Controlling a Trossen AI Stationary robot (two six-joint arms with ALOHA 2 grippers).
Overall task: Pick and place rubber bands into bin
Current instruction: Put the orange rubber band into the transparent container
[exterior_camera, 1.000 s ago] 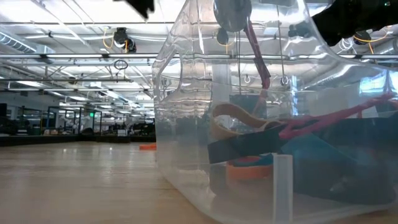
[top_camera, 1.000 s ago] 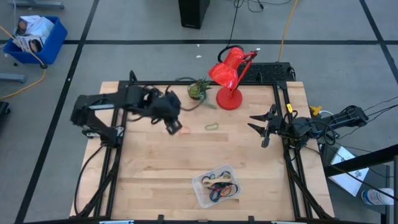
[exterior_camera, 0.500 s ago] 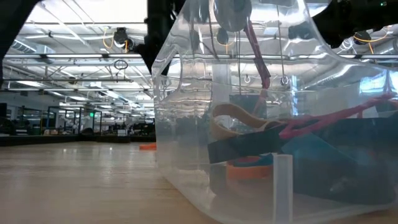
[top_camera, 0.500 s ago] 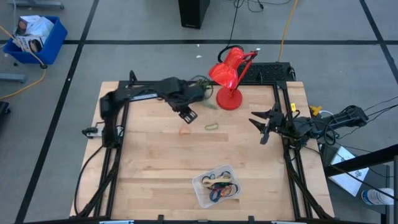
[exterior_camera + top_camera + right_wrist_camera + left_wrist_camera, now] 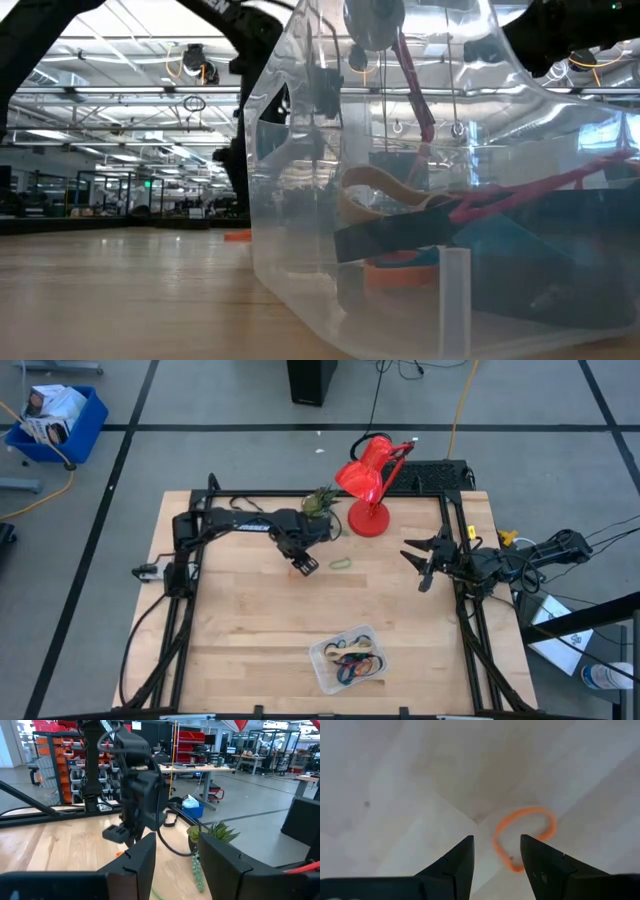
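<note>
The left gripper (image 5: 303,564) is spread just above a thin orange rubber band loop (image 5: 522,837) lying flat on the wooden table (image 5: 240,620). More bands are held in the small clear plastic bin (image 5: 322,657). The right gripper (image 5: 418,565) is held spread at the table's right edge.

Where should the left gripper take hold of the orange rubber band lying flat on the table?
Judging by the left wrist view, grip the near arc of the orange rubber band from straight above. It lies flat as an open loop on the table, so only a top-down pinch with one finger inside the loop and one outside should catch the thin strand. The left gripper is open over it.
</note>
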